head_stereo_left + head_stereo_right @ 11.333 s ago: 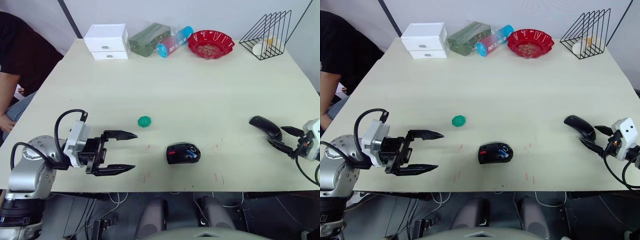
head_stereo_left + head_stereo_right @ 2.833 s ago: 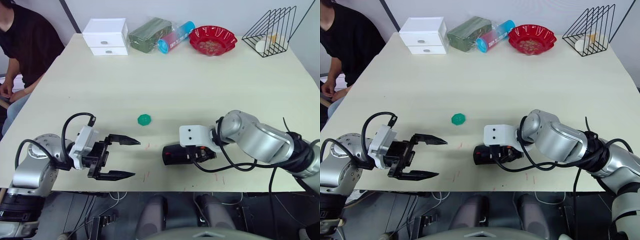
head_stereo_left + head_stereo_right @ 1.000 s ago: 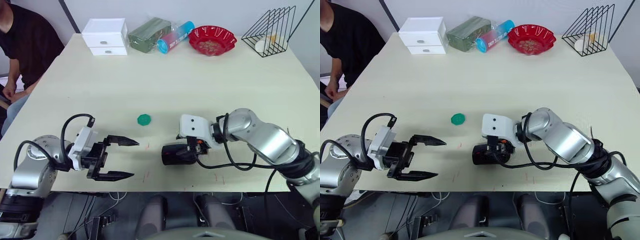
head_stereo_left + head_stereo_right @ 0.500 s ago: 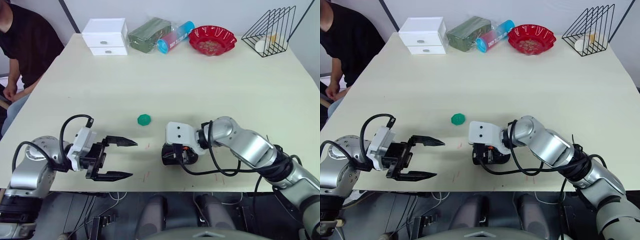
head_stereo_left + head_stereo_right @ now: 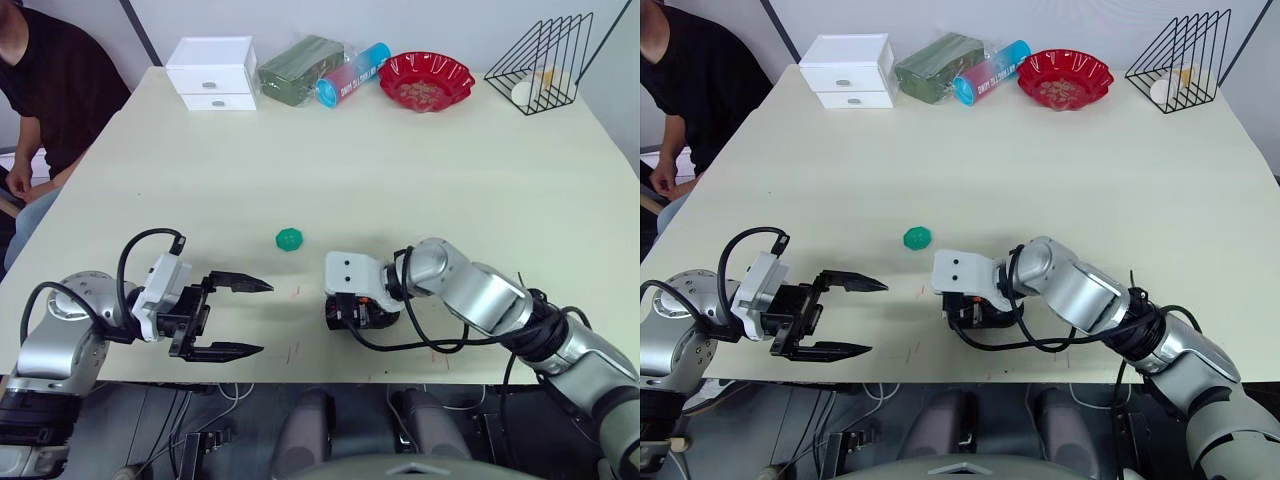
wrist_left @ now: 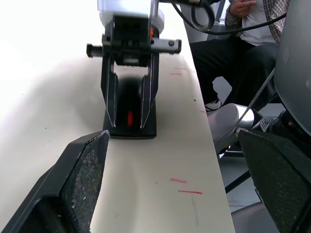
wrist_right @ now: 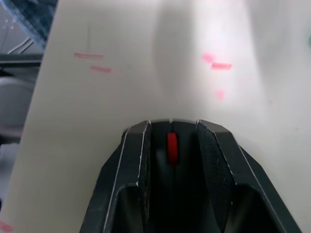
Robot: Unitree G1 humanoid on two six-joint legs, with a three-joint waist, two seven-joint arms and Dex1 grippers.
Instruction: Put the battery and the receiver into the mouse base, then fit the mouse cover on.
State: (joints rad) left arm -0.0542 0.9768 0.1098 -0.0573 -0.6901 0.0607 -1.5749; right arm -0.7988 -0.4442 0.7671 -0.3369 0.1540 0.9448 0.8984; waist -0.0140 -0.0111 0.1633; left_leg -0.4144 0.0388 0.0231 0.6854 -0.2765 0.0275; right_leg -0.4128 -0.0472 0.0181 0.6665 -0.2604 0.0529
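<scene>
The mouse base (image 5: 374,316), black with a red scroll wheel (image 7: 171,145), lies near the table's front edge. My right gripper (image 5: 352,311) reaches down over it, and its two fingers (image 7: 135,160) are over the mouse's top, either side of the wheel. The top between the fingers is smooth black, and I cannot tell the mouse cover apart from the base. The battery and the receiver are hidden. My left gripper (image 5: 265,318) hovers open and empty to the left of the mouse, pointing at it, a hand's width away.
A green scalloped disc (image 5: 289,239) lies behind and left of the mouse. Along the far edge stand a white drawer box (image 5: 211,73), a green packet (image 5: 297,72), a blue tube (image 5: 350,77), a red bowl (image 5: 425,80) and a wire rack (image 5: 545,55). A person (image 5: 50,90) sits at the left.
My right wrist has swung leftward and come down over the mouse, and its fingers have drawn in over the mouse's top. The left arm has stayed still.
</scene>
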